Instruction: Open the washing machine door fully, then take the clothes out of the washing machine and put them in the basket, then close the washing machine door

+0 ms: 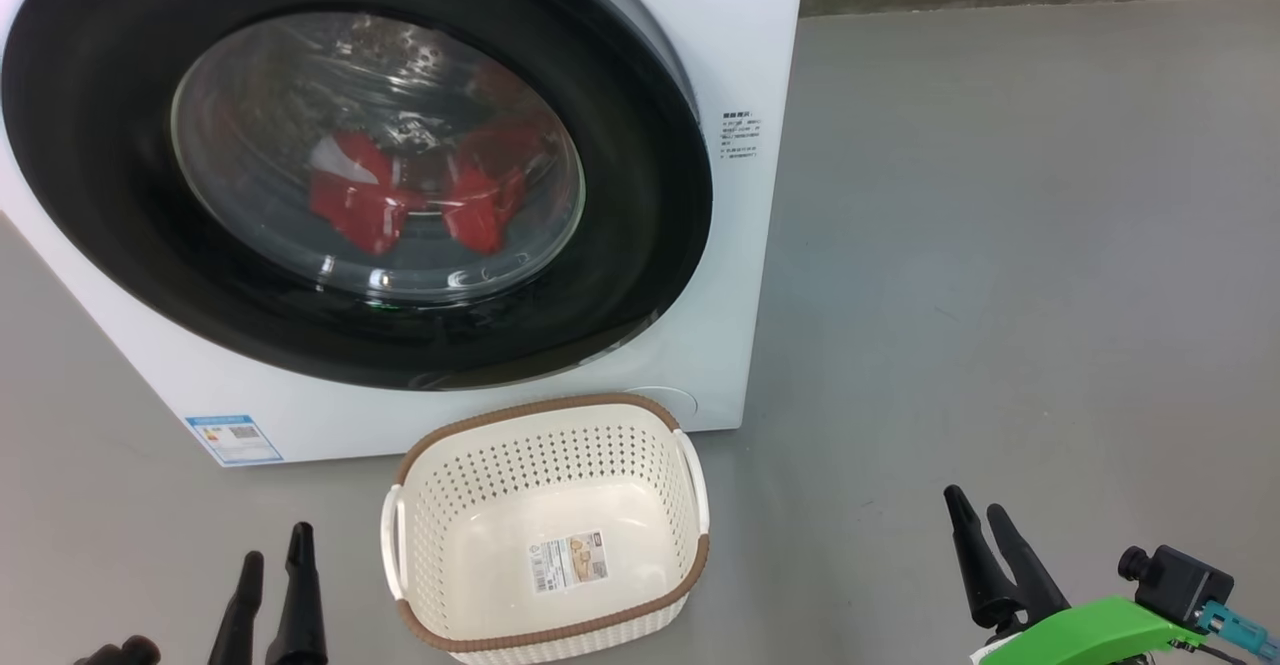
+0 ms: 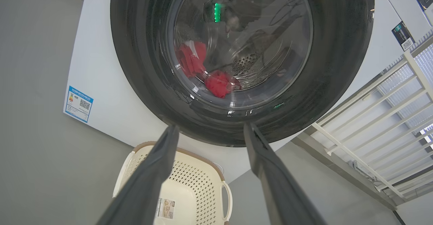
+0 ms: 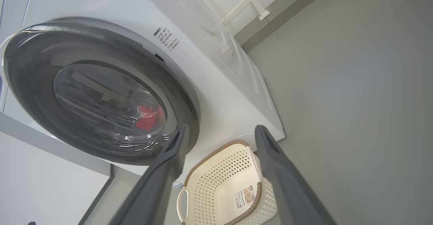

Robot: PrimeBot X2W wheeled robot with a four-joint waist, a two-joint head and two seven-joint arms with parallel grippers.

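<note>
The white washing machine (image 1: 760,95) stands ahead with its door (image 1: 620,245), black-rimmed with a bulging glass window, lying against the front. Red clothes (image 1: 360,195) show through the glass inside the drum, as they do in the left wrist view (image 2: 218,83) and the right wrist view (image 3: 149,116). The cream basket (image 1: 520,465) sits empty on the floor just below the door. My left gripper (image 1: 276,545) hangs open at the basket's left, pointing at the door's lower rim (image 2: 135,66). My right gripper (image 1: 977,502) is open, well right of the basket (image 3: 216,177).
Grey floor (image 1: 1000,245) stretches to the right of the machine. A blue label sticker (image 1: 232,438) marks the machine's lower left corner. A white slatted railing (image 2: 389,110) stands beyond the machine's far side, and a white panel (image 3: 40,184) sits close at its other side.
</note>
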